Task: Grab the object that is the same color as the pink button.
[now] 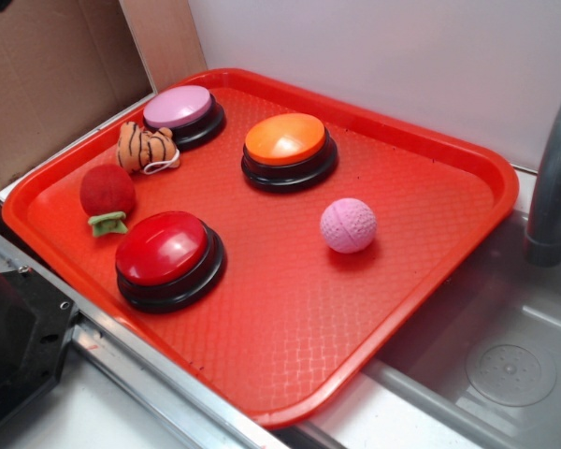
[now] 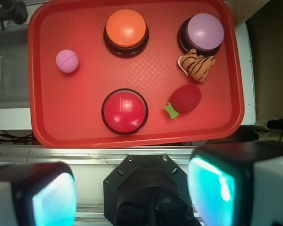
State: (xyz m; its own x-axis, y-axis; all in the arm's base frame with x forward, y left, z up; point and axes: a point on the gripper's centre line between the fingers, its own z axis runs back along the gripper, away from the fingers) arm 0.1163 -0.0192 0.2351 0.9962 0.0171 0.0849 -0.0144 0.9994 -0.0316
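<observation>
A: Where's the pink ball (image 1: 348,225)?
B: On the red tray (image 1: 290,327), alone, right of the orange button (image 1: 288,150) in the exterior view, touching nothing.
A: And the pink button (image 1: 183,114)?
B: Far corner, with the tiger plush (image 1: 147,148) pressed against its base. The fuzzy red ball (image 1: 107,195) sits beside the red button (image 1: 165,257).
A: The pincer (image 2: 132,193)?
B: Spread wide with nothing between its fingers (image 2: 212,186), well short of the tray, above the counter edge.
</observation>
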